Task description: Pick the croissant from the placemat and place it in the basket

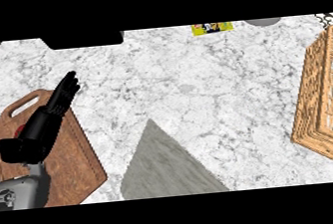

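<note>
Your left hand [51, 111] shows at the view's left, over a brown wooden cutting board [75, 167] with a handle cut-out at its far end. The black fingers are straight and close together, pointing away from you and a little to the right, with the tips reaching past the board's far edge over the white marbled counter [196, 81]. The thumb sticks out to the left, lower down near the wrist. The hand has hold of nothing. Its grey forearm [18, 192] comes in from the lower left corner. A small red patch shows on the board just beside the wrist; you cannot tell what it is.

The grey placemat [163, 169] lies at lower centre, just right of the board. It looks like a wedge, with its narrow tip pointing away from you and its wide end cut off by the view's lower edge.

You cannot tell where the croissant is: it shows neither on the visible part of the placemat nor in the hand, so its long axis and heading cannot be read.

The woven wicker basket [312, 96] stands at the right edge, well apart from the hand and the placemat, partly cut off by the frame.

Along the far edge sit a flat black object [82, 40], a small yellow printed item [212, 28] and a grey rounded thing [263, 21].
</note>
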You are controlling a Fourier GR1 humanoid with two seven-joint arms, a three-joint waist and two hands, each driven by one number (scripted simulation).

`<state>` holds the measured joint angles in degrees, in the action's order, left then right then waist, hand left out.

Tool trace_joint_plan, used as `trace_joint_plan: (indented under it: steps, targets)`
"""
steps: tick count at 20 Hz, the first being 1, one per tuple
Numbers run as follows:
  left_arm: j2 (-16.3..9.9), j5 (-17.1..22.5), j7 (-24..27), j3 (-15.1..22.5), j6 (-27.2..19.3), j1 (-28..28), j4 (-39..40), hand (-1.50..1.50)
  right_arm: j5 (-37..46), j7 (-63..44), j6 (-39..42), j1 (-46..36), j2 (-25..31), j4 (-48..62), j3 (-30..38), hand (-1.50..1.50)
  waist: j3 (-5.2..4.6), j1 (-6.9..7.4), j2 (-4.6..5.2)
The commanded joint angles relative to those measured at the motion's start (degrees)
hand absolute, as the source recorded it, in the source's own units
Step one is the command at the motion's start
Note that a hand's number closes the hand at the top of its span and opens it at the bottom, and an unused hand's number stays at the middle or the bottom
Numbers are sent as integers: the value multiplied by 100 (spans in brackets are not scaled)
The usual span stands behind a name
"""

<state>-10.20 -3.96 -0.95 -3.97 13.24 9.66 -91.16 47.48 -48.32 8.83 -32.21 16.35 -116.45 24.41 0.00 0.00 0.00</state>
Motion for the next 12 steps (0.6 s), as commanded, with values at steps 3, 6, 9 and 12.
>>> trace_joint_plan:
  steps: [3,6,9,12]
  targets:
    - [126,-193,25,136,-135,-244,-214,0,-794,1215,-333,884,376,718,889,150,6,-8,-1]
    - [-57,56,-379,-47,102,120,-174,0,-970,1226,-316,614,711,1240,882,150,2,2,-2]
    - [145,-78,51,57,-37,-247,-54,0,-1006,2110,-810,1134,717,1611,1197,150,3,7,4]
    - [-139,-58,274,-93,197,-125,83,0,-887,2628,-1412,1092,561,2183,979,150,3,29,10]
